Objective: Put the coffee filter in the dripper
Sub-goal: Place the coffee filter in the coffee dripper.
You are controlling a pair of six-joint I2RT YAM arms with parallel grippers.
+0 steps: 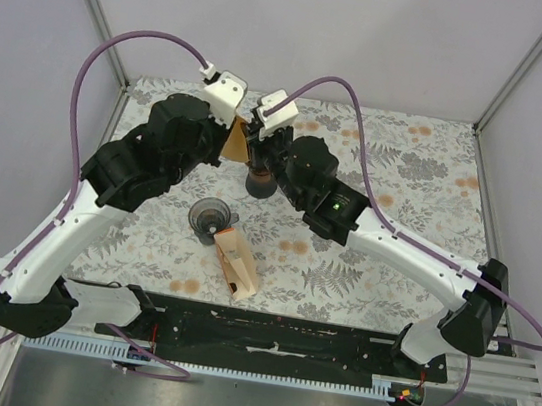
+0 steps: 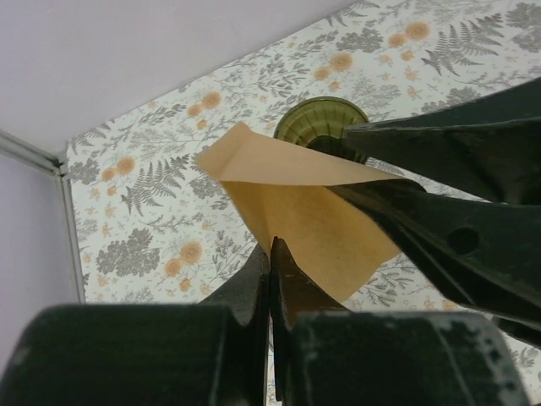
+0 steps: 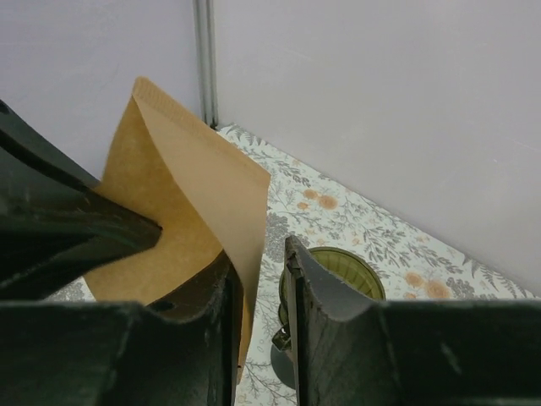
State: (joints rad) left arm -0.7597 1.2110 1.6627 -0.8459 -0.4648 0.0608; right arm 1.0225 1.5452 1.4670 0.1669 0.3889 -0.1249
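Note:
A brown paper coffee filter point(image 2: 313, 211) hangs in the air between both grippers, above the back of the table. My left gripper point(image 2: 272, 247) is shut on its lower edge. My right gripper point(image 3: 260, 266) is open, with one layer of the filter point(image 3: 194, 194) hanging between its fingers, against the left one. The filter's mouth is partly spread. The olive-green dripper point(image 2: 321, 120) stands on the table just below and beyond the filter; it also shows in the right wrist view point(image 3: 342, 269) and the top view point(image 1: 259, 183). In the top view both grippers meet at the filter point(image 1: 236, 144).
A grey glass cup point(image 1: 210, 217) stands in front of the dripper. A wooden holder with spare filters point(image 1: 235, 264) lies nearer the arm bases. Grey walls close the table at the back and sides, with a corner post point(image 3: 205, 59) near the filter.

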